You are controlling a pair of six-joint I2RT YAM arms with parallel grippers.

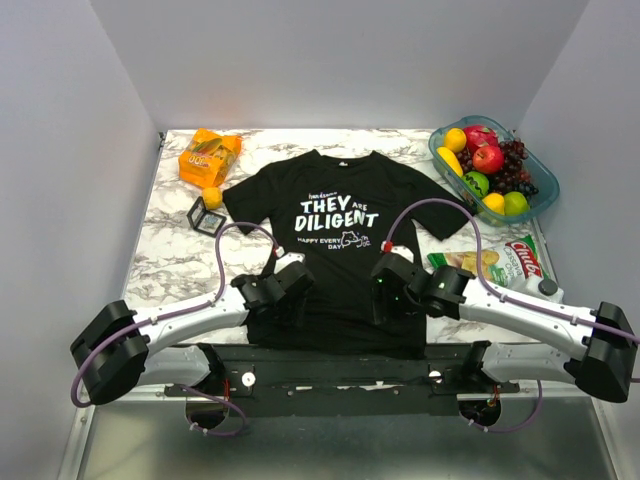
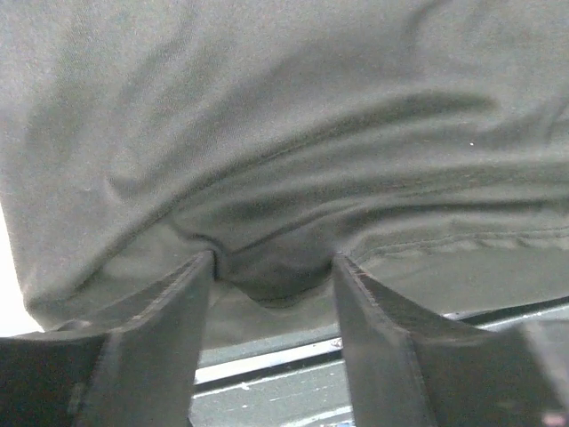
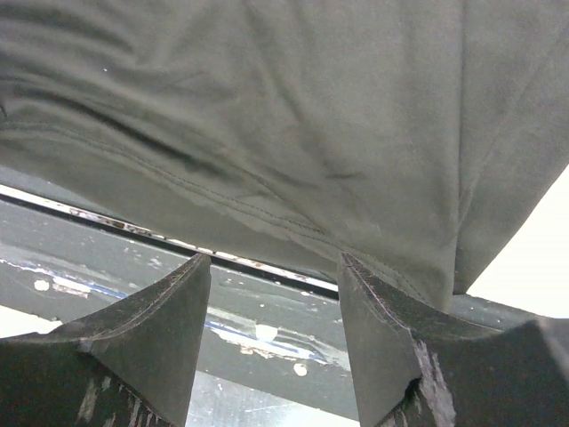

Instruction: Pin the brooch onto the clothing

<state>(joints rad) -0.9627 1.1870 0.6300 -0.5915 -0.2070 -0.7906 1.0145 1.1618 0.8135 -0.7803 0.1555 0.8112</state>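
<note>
The clothing (image 1: 335,215), a black T-shirt with white print, lies flat on the marble table with its hem toward the arms. My left gripper (image 1: 290,283) is at the hem's left part. In the left wrist view its jaws (image 2: 274,267) stand apart, and a bunched fold of the clothing (image 2: 284,133) sits between the fingertips. My right gripper (image 1: 392,290) is at the hem's right part. It stands open (image 3: 274,267), with the stitched edge of the clothing (image 3: 267,107) just beyond its tips and nothing between them. The brooch is out of view.
An orange snack bag (image 1: 208,156), a small orange ball (image 1: 212,197) and a black wire-frame cube (image 1: 206,216) lie left of the shirt. A fruit bin (image 1: 548,203) stands at the back right, and a snack packet (image 1: 510,262) lies by the right arm. The black base rail (image 1: 340,370) runs under the hem.
</note>
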